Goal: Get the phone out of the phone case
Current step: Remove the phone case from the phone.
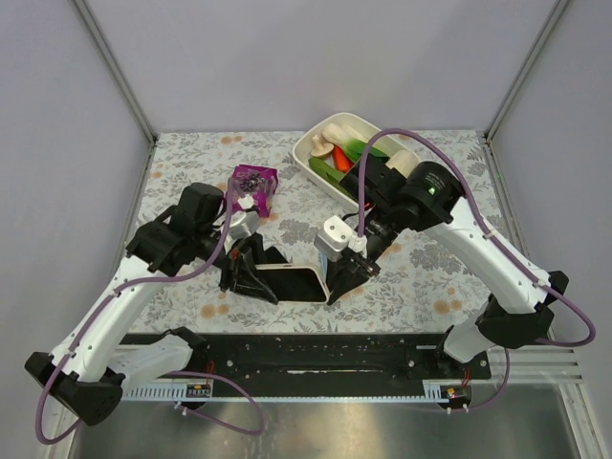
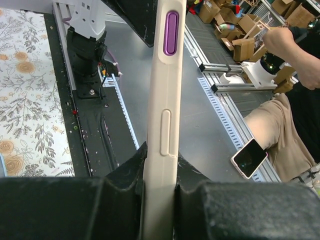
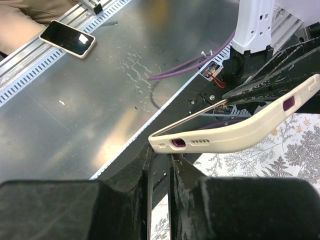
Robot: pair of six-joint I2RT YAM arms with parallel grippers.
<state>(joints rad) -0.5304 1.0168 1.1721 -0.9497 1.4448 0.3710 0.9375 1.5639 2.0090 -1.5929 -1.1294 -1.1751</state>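
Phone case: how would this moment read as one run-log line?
left claw: shut on phone case | right claw: shut on its other end | case: unbent | phone: still fully seated, not free

Tabletop (image 1: 440, 287) free on R side & far L. Purple box (image 1: 253, 186) + white bin (image 1: 320, 175) crowd the rear middle

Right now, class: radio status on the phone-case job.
Left gripper shut on phone case side. Right gripper shut on its bottom corner. Case end still on phone. Nothing blocking.
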